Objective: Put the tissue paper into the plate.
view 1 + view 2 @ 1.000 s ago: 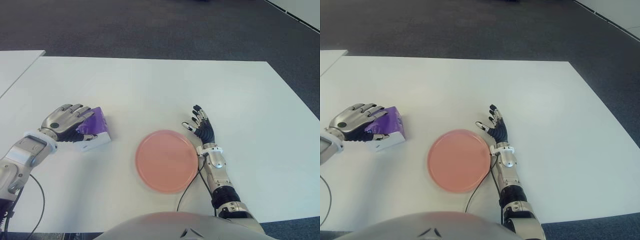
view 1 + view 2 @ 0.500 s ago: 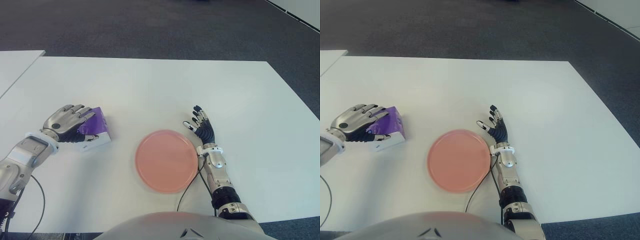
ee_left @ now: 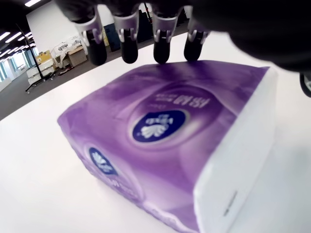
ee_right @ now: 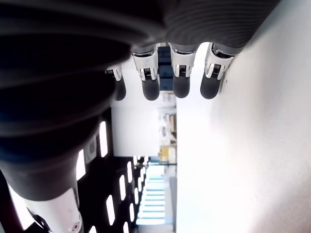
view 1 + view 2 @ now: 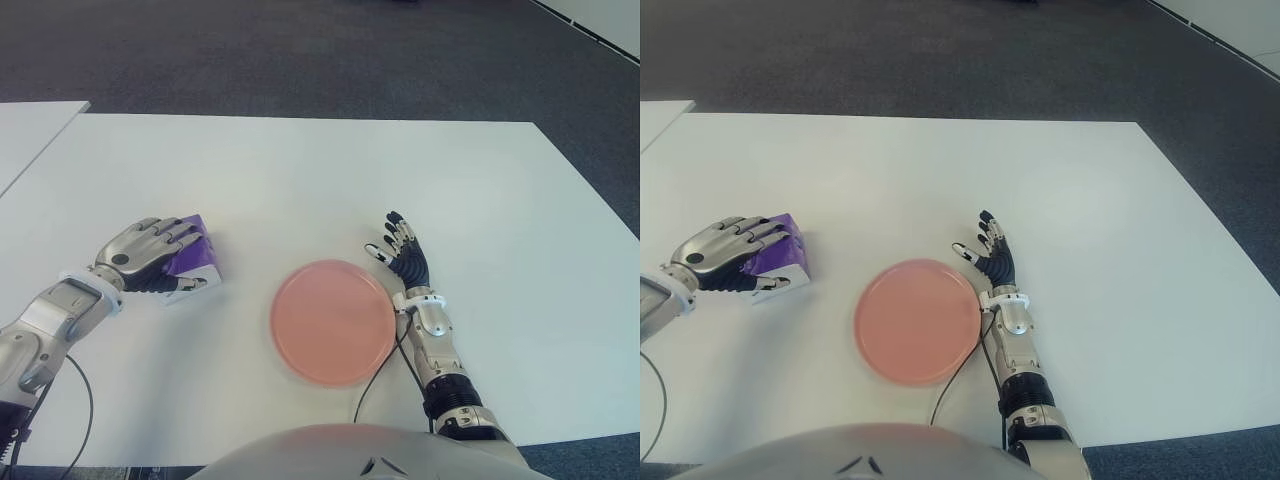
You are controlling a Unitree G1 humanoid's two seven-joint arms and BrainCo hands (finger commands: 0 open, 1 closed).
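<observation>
Purple tissue pack (image 5: pixel 190 262) now sits under the left hand (image 5: pixel 148 254), fingers lowered but not clamped; pink round plate (image 5: pixel 333 322) waits, right hand (image 5: pixel 402 257) spread idle beside it.

tissue pack (image 3: pixel 165 145), printed characters unreadable

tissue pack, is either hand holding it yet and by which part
Nothing is held. The left hand hovers over the tissue pack, which lies on the table, its fingers spread above the top. The right hand shows right of the plate, open.
</observation>
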